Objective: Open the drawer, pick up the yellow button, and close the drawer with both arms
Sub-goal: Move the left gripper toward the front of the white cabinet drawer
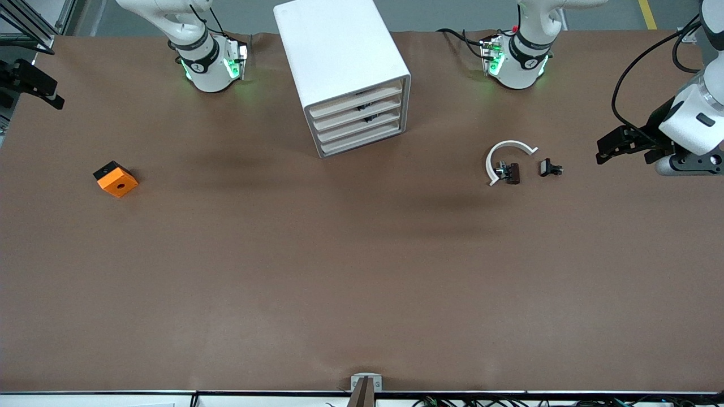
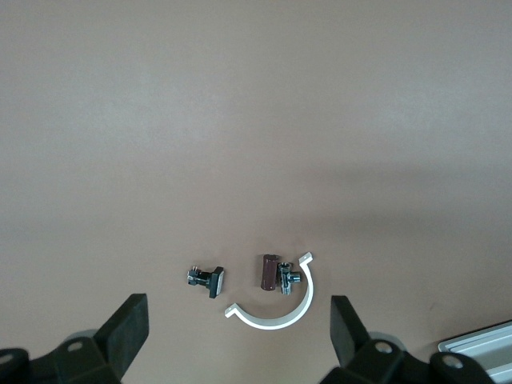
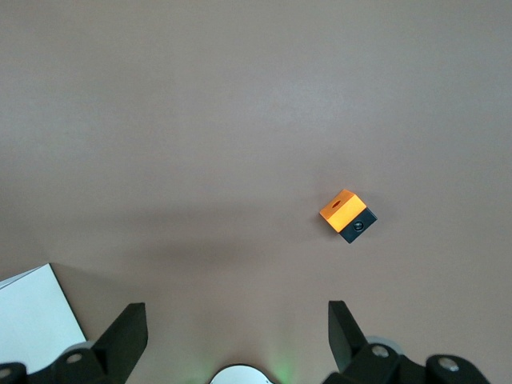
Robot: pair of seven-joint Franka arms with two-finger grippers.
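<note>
Left gripper [image 2: 236, 332] hangs with fingers spread wide and nothing between them, up over the table's left-arm end. Right gripper [image 3: 236, 334] is likewise wide apart and empty; the front view cuts it off at the edge. The drawer cabinet [image 1: 345, 73] sits between the two bases, all drawers shut. The button is nowhere visible. Toward the left arm's end from the cabinet lie a white arc [image 1: 509, 158] and black clip parts [image 1: 550, 168]; toward the right arm's end, an orange block [image 1: 116, 179]. The front and right wrist views both show the block's black side.
</note>
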